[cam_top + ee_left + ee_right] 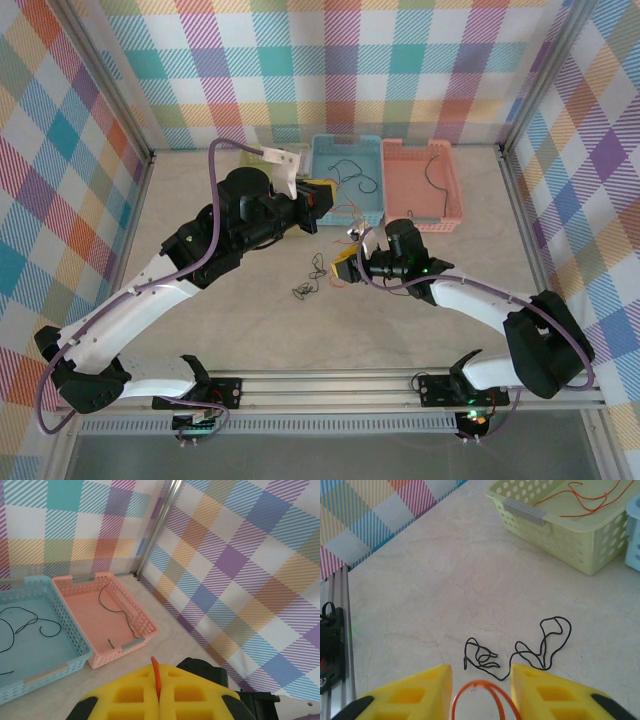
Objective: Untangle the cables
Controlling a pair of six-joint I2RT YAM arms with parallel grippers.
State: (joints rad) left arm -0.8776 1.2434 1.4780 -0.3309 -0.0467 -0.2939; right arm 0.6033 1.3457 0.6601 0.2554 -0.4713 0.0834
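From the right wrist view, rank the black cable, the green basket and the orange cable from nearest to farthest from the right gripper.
1. The orange cable: looped inside the open right gripper, bottom centre.
2. The black cable: on the table just ahead.
3. The green basket: far upper right.

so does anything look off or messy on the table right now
Yes: a black cable lies in a kinked, tangled squiggle on the bare table, outside the green basket, just ahead of the right gripper, which has an orange cable looped between its fingers.
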